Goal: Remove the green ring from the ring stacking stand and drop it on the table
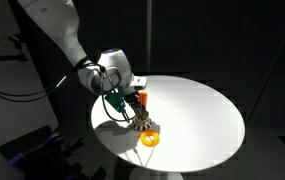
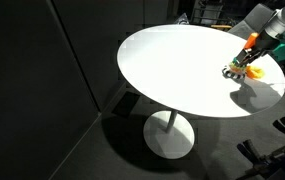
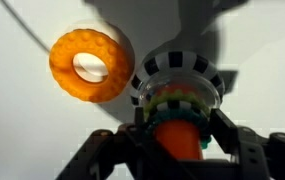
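On the table (image 3: pixel 22 130), left in my wrist view, the yellow-orange ring (image 3: pixel 92 65) lies flat just beside the ring stacking stand (image 3: pixel 182 70). Moving right, the green ring (image 3: pixel 174 103) sits round the orange peg (image 3: pixel 182 138), on the stand. My fingers (image 3: pixel 237 150) flank that peg; clenched or loose, I can't tell.

Your arm (image 1: pixel 57 30) is built of smooth, rounded white shells, with a dark band ringing the joint just ahead of the wrist. The wrist block is white as well, with a darker face. A black cable (image 1: pixel 112 100) loops beside it. Your gripper (image 1: pixel 139 117) is black, and it also reads dark in an exterior view (image 2: pixel 240 68) below a pale grey-white link. In the wrist view its fingers (image 3: pixel 244 150) are dark, blocky linked bars, blurred by closeness.
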`<move>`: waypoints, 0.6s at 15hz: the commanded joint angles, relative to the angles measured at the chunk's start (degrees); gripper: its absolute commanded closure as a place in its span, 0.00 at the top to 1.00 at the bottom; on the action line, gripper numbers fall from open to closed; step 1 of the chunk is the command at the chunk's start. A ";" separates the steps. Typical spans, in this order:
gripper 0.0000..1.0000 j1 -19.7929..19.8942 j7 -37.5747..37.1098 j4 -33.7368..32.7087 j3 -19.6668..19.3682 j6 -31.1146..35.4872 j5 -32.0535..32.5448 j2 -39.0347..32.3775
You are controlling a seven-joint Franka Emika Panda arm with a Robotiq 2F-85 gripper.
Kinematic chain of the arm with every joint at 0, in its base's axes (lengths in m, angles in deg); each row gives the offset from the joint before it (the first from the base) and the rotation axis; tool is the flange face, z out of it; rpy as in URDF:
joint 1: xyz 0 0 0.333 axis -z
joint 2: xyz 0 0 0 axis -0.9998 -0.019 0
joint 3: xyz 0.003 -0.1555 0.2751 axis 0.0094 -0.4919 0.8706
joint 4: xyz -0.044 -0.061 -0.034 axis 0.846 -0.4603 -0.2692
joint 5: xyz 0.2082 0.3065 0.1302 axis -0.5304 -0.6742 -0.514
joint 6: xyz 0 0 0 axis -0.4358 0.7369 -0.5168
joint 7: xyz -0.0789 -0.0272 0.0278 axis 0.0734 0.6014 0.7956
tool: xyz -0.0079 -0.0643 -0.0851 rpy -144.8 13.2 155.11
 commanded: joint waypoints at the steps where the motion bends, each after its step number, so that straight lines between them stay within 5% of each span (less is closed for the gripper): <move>1: 0.42 -0.26 -0.59 -0.08 -0.04 -1.07 -1.04 1.55; 9: 0.42 -0.02 -1.79 0.30 0.44 -8.97 -0.14 8.87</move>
